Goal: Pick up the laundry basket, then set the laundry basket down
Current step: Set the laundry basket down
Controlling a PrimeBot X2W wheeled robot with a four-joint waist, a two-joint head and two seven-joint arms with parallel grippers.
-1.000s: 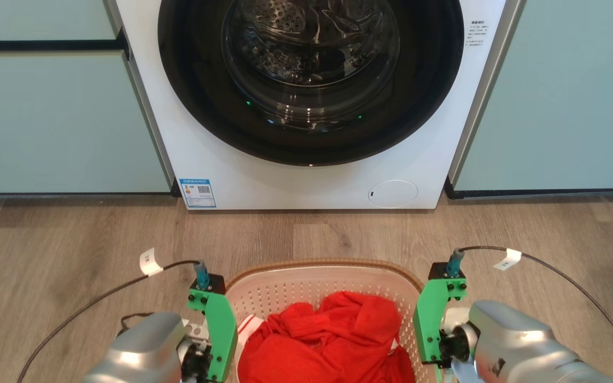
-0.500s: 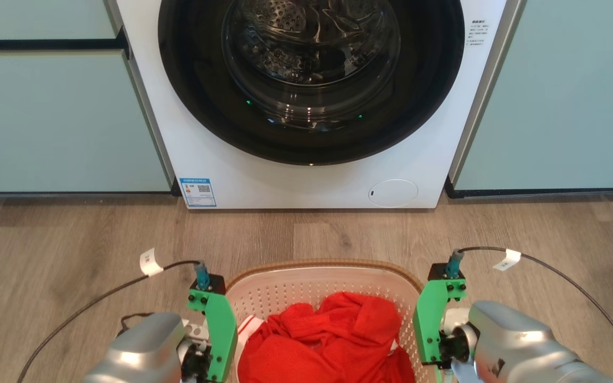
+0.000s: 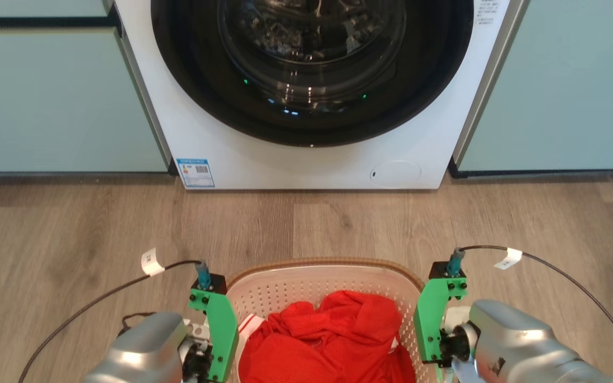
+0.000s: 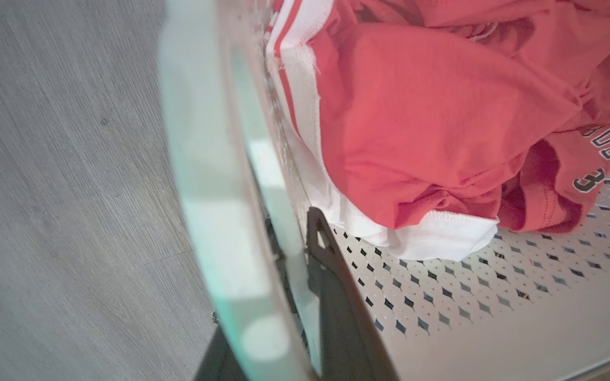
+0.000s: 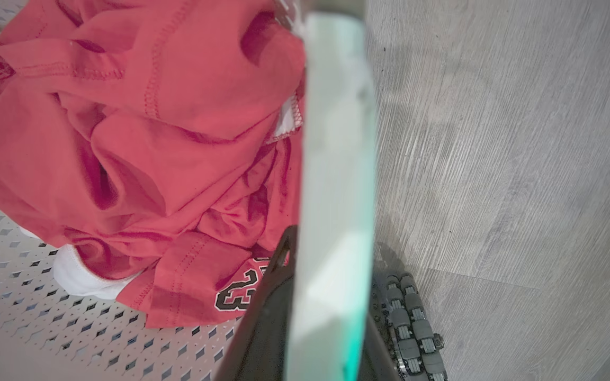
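Small white perforated plastic laundry basket with brown woven-look rim (image 3: pixel 328 264): bottom centre of your head view, crumpled red jersey (image 3: pixel 333 340) inside. Over the last second the white front-loading washing machine (image 3: pixel 306 159) slid up-frame; basket and arms held place. Camera moved, so the basket likely rides with you: lowering under way. Left gripper (image 4: pixel 278 254) and right gripper (image 5: pixel 337 264) each clench a side rim, one finger inside the wall, one outside.

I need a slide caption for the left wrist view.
Left hand grips the laundry basket by its wall; red clothes lie inside.
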